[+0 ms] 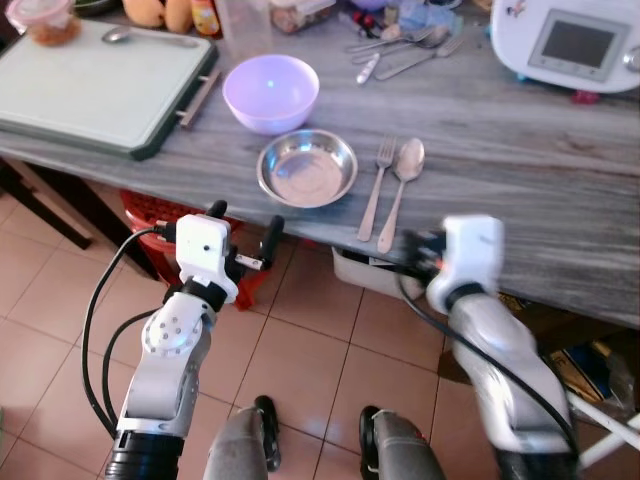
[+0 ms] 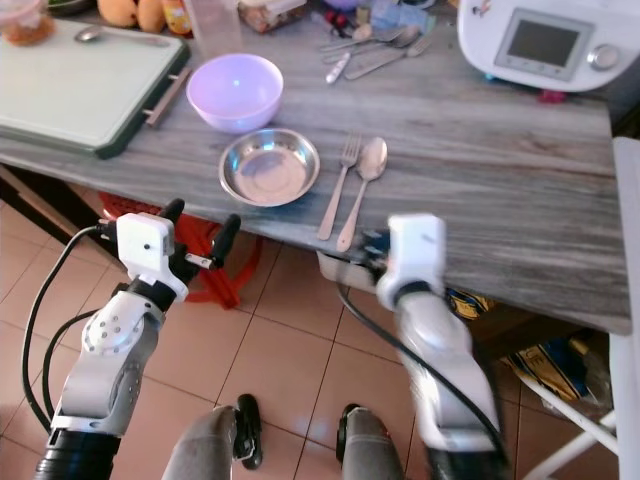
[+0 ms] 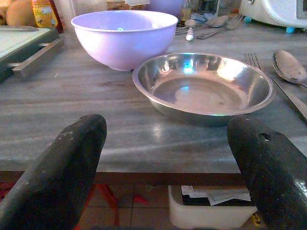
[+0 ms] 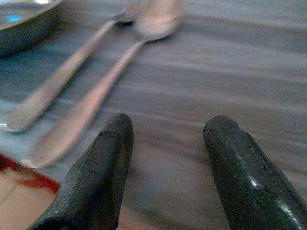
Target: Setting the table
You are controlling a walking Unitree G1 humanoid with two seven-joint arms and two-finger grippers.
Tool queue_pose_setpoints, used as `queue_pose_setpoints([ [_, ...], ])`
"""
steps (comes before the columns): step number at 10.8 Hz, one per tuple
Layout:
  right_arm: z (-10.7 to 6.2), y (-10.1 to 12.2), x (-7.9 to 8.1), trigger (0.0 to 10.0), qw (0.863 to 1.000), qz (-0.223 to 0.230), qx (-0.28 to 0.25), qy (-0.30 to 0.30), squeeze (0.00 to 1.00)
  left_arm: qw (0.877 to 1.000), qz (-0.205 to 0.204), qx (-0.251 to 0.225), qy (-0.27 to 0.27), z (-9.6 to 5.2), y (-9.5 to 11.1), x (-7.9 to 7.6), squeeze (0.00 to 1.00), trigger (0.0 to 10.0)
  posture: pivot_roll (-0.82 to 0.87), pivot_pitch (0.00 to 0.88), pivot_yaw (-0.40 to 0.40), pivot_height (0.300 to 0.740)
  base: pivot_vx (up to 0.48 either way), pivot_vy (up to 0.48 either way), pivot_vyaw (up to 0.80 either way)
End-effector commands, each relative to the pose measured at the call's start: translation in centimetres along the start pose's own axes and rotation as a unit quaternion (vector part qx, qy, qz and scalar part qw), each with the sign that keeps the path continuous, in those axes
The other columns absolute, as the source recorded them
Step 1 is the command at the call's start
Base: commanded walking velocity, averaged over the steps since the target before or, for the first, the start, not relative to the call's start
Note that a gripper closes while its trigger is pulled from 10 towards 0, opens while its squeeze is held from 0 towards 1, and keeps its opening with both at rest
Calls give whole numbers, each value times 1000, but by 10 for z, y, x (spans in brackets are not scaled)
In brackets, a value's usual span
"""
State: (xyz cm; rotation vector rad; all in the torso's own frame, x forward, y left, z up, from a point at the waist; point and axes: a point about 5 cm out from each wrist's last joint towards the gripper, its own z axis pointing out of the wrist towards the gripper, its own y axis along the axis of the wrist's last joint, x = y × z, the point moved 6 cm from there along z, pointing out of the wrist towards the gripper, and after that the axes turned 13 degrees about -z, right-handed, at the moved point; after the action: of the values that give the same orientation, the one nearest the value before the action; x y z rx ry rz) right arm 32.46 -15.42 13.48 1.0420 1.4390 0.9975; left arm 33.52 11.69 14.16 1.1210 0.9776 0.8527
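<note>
Left tool [image 1: 244,230]: two black fingers spread apart, holding nothing, hovering just off the near edge of the bench, pointing toward the steel dish at 1 o'clock.
Right tool [image 4: 165,158]: fingers parted, empty, low over the near edge of the bench, just at 4 o'clock of the cutlery handles; this arm looked blurred in the head views.
Steel dish [image 1: 307,167]: shallow, round, shiny, empty, sitting near the front edge of the bench.
Fork [image 1: 378,187]: lying just at 3 o'clock of the dish, tines pointing away from the robot.
Spoon [image 1: 402,185]: lying right beside the fork on its 3 o'clock side, bowl pointing away, handle reaching toward the bench edge.
Lilac bowl [image 1: 270,92]: plastic, empty, just beyond the dish at 11 o'clock.
Bench [image 1: 500,180]: grey wood grain.
Cutting board [image 1: 95,88]: pale green, dark rim, metal handle, at 10 o'clock on the bench.
Spare cutlery [image 1: 400,50]: loose pile at 12 o'clock, far side.
White appliance [image 1: 570,42]: screen on top, at 2 o'clock.
Floor [image 1: 310,350]: terracotta tiles.
</note>
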Motion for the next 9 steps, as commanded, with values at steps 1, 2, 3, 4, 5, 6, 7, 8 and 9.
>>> queue_pose_setpoints([
  [1, -7, 24, -16, 10000, 997, -12, -62, -38, 0, 1000, -1, -6, 5, -2, 4, 3, 0, 10000, -61, 208, 32, 740, 0, 0, 0],
  [2, -8, 37, -20, 10000, 994, -30, -95, -55, 0, 1000, -3, -11, 7, -2, 5, 3, 0, 10000, -63, 201, 37, 740, 0, 0, 0],
  [3, -5, 55, -22, 10000, 988, -44, -133, -66, 0, 1000, 5, -18, 19, 0, 8, 6, 0, 10000, -60, 198, 42, 740, 0, 0, 0],
  [4, -4, 59, -22, 10000, 985, -63, -146, -75, 0, 999, 16, -24, 46, -1, 11, 13, 0, 10000, -54, 195, 40, 740, 0, 0, 0],
  [5, -6, 47, -21, 10000, 984, -75, -142, -79, 0, 994, 22, -18, 103, -3, 7, 32, 0, 10000, -52, 190, 38, 740, 0, 0, 0],
  [6, -7, 40, -21, 10000, 984, -78, -139, -81, 47, 992, 22, -18, 120, -3, 7, 38, 0, 10000, -51, 188, 37, 740, 0, 0, 0],
  [7, -6, 40, -23, 10000, 983, -74, -141, -87, 1000, 993, 22, -20, 117, -2, 8, 37, 0, 10000, -51, 186, 38, 740, 0, 0, 0],
  [8, -3, 43, -26, 10000, 982, -77, -145, -96, 1000, 993, 20, -18, 112, 0, 7, 35, 0, 10000, -53, 180, 42, 740, 0, 0, 0],
  [9, -1, 45, -27, 10000, 980, -80, -150, -100, 659, 993, 17, -18, 111, 2, 7, 33, 0, 10000, -53, 180, 42, 740, -270, 0, 0],
])
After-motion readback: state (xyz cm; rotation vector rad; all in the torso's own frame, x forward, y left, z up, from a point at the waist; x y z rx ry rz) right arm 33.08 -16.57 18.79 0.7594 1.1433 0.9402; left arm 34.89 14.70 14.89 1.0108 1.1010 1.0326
